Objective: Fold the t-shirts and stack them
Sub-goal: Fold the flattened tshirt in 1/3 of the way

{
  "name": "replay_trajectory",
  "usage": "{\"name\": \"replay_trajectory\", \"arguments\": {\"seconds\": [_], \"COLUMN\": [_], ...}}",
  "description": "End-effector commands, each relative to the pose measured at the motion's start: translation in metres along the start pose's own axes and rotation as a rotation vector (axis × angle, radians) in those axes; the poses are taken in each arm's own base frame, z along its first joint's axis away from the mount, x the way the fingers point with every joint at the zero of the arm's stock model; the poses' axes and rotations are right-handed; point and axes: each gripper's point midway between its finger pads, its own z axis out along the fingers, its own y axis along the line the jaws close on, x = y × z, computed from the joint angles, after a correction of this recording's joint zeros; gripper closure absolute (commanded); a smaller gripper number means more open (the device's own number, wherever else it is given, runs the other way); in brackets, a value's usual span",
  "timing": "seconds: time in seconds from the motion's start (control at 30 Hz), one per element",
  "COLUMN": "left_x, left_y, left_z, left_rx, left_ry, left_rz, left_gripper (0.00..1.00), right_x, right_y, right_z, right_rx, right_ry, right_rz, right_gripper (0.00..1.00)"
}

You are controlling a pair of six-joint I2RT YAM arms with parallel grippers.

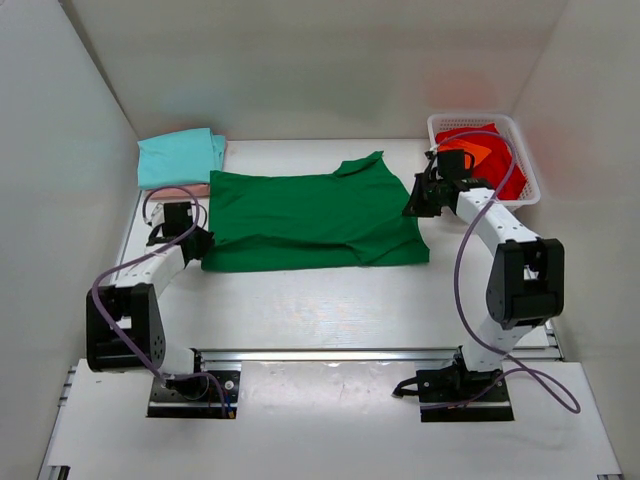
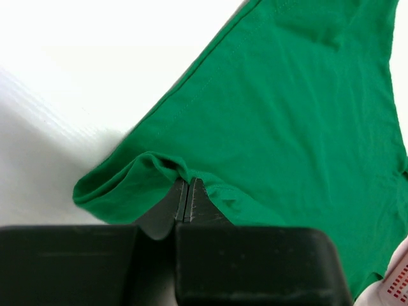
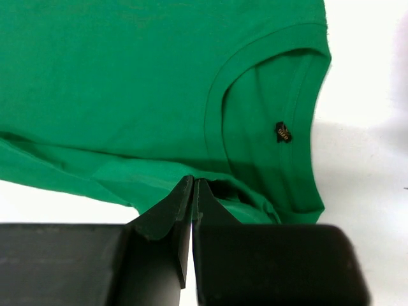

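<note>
**Green shirt gripped at both ends**

The dark green t-shirt (image 1: 315,220) lies spread flat across the middle of the white tabletop (image 1: 330,310), its long side running left to right. At its left near corner the left fingers (image 1: 203,243) are closed tight on the cloth. From the left wrist camera you see the pads (image 2: 182,203) pressed together with a small ridge of green hem bunched up between them. At the shirt's right edge the right fingers (image 1: 415,205) are likewise pinched shut on the fabric. The right wrist view shows the tips (image 3: 189,199) meeting on a fold of green, with the neck opening and its small dark label (image 3: 283,132) just beyond.

Behind the green shirt's left far corner sits a folded teal t-shirt (image 1: 178,157), and a sliver of pale pink t-shirt (image 1: 190,189) peeks out from under it, next to the green one. Off the green shirt's right far corner stands a white lattice basket (image 1: 525,160), holding orange (image 1: 478,152) and red (image 1: 508,178) cloth heaped inside.
</note>
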Motion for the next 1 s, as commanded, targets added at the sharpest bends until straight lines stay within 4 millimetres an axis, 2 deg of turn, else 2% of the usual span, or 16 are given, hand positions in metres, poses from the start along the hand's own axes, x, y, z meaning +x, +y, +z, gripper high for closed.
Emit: {"name": "replay_trajectory", "arguments": {"seconds": [0.0,0.23,0.4,0.6,0.67,0.73,0.77,0.83,0.87,0.9,0.93,0.97], "left_x": [-0.017,-0.014,-0.015,-0.012,-0.013,-0.007,-0.003,-0.001,-0.002,0.001,-0.003,-0.005], "left_y": [-0.024,-0.022,-0.017,0.004,0.004,0.013,0.018,0.021,0.017,0.022,0.018,0.015], "left_z": [0.001,0.012,0.014,0.015,0.013,0.013,0.013,0.013,0.011,0.011,0.011,0.011], "left_rx": [0.066,0.041,0.017,-0.090,-0.101,-0.115,-0.131,-0.130,-0.114,-0.115,-0.087,-0.059], "left_ry": [-0.041,-0.033,-0.025,-0.010,-0.005,0.016,0.028,0.032,0.026,0.033,0.022,0.006], "left_rz": [-0.020,-0.032,-0.048,-0.045,-0.044,-0.045,-0.046,-0.053,-0.055,-0.054,-0.067,-0.071], "left_gripper": [1.00,1.00,1.00,1.00,1.00,0.94,0.95,0.97,0.96,0.85,0.59,0.47], "right_x": [-0.030,-0.041,-0.040,-0.044,-0.047,-0.054,-0.055,-0.051,-0.054,-0.052,-0.052,-0.052], "right_y": [0.004,0.001,-0.003,0.001,-0.003,-0.001,-0.001,-0.004,0.001,-0.001,-0.004,-0.006], "right_z": [0.002,0.017,0.032,0.044,0.049,0.056,0.060,0.063,0.064,0.066,0.066,0.064], "right_rx": [-0.021,-0.018,-0.016,-0.017,-0.003,0.001,0.014,0.038,0.033,0.043,0.052,0.062], "right_ry": [-0.061,-0.051,-0.025,-0.011,-0.003,-0.002,0.006,0.033,0.024,0.033,0.033,0.029], "right_rz": [-0.020,-0.035,-0.029,-0.027,-0.027,-0.042,-0.041,-0.037,-0.046,-0.046,-0.042,-0.044], "right_gripper": [1.00,1.00,1.00,1.00,1.00,1.00,0.99,1.00,0.97,0.92,0.79,0.77]}}
